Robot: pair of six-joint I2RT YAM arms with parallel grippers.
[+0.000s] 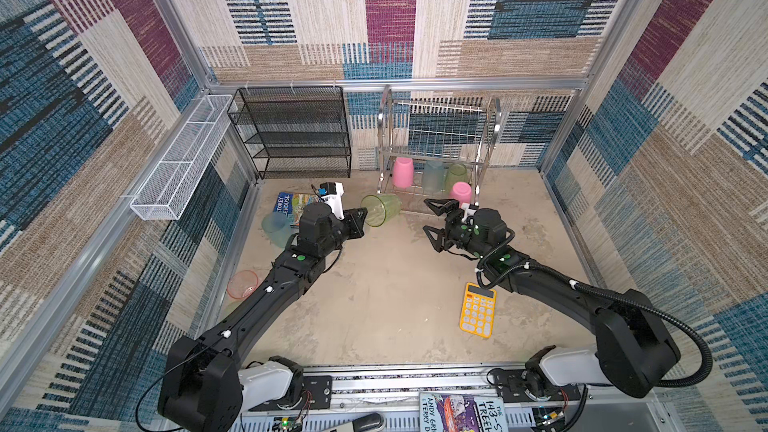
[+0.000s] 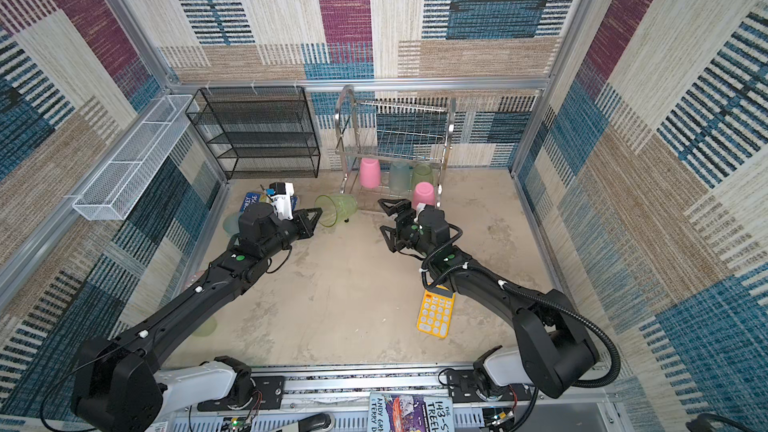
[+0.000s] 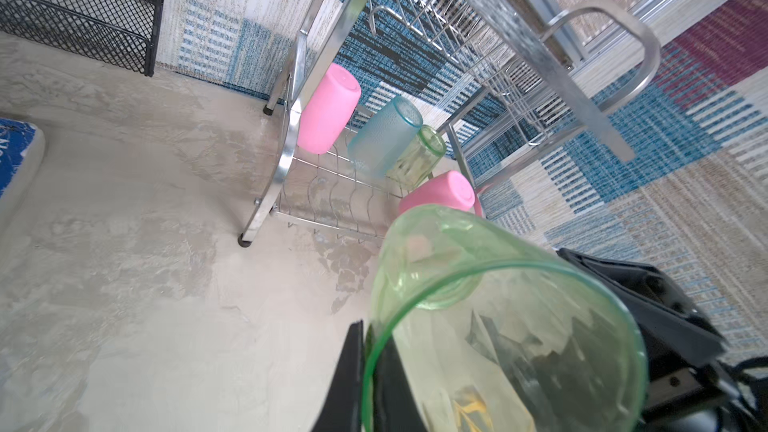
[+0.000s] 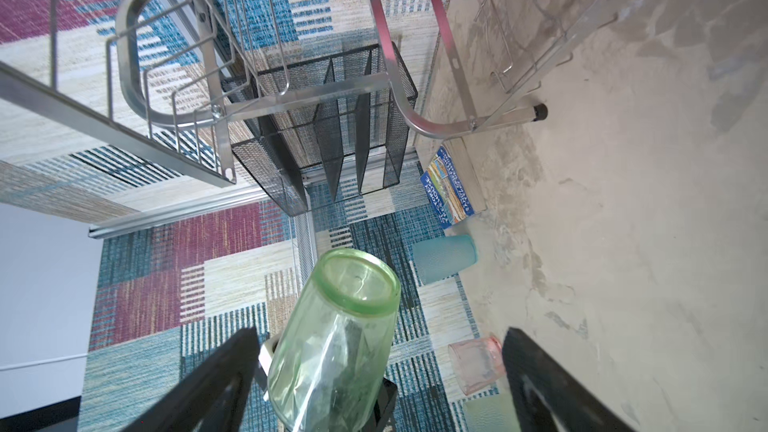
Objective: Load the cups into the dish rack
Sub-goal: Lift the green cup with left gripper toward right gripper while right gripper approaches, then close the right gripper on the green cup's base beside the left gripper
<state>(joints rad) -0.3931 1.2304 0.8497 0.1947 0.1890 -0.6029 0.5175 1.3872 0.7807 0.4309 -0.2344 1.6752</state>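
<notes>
pinching cup [image 1: 383,209] rim near rack [image 1: 449,130] edge

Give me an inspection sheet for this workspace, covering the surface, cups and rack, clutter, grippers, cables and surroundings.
Surface: beige mottled tabletop, nothing spilled seen.
Job's things: four cups on lower tier of dish rack; teal cup and salmon cup loose on tabletop.
Clutter: yellow calculator, book, black mesh shelf, white mesh trough.
Grippers: left gripper shut on rim of green cup; right gripper open, empty.
Cables: black conduit loops along right arm.
Surroundings: patterned fabric walls, aluminium frame.
</notes>
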